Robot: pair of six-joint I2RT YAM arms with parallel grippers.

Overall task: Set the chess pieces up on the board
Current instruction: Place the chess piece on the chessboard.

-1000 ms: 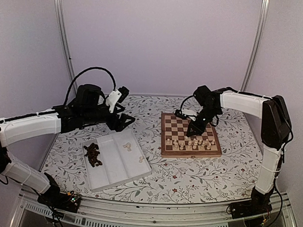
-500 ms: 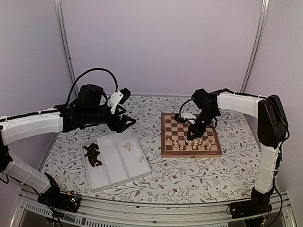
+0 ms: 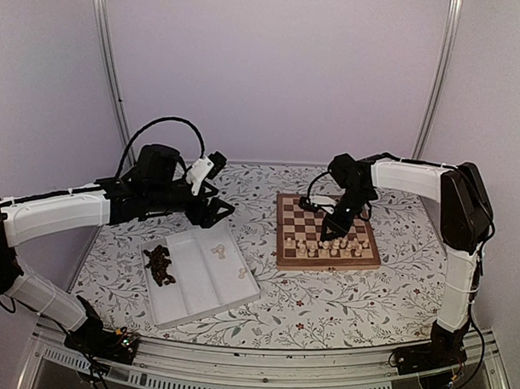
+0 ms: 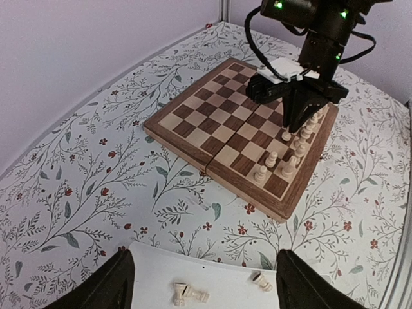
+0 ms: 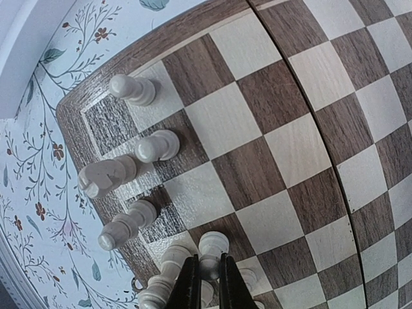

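- Nearest: left gripper (image 3: 218, 210), fingers (image 4: 111, 284) spread wide and empty, above the far end of the white tray (image 3: 197, 284).
- Farther: right gripper (image 5: 207, 283), pressed together on a cream pawn (image 5: 212, 245) among the cream rows at the near edge of the chessboard (image 3: 302, 213).
- Between those tips: pawn's head.
- Top view only: dark brown pieces (image 3: 159, 265) heaped in the tray's left compartment.
- Sharper in left wrist view: loose cream pieces (image 4: 190, 295) toppled in the tray.

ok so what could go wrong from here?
1. The right tool is shut on a cream pawn crowded by other cream pieces near the rim of the board; opening or lifting away could topple neighbours.
2. In the tray, loose cream pieces lie on their sides below the open left tool; a grasp there may slip.
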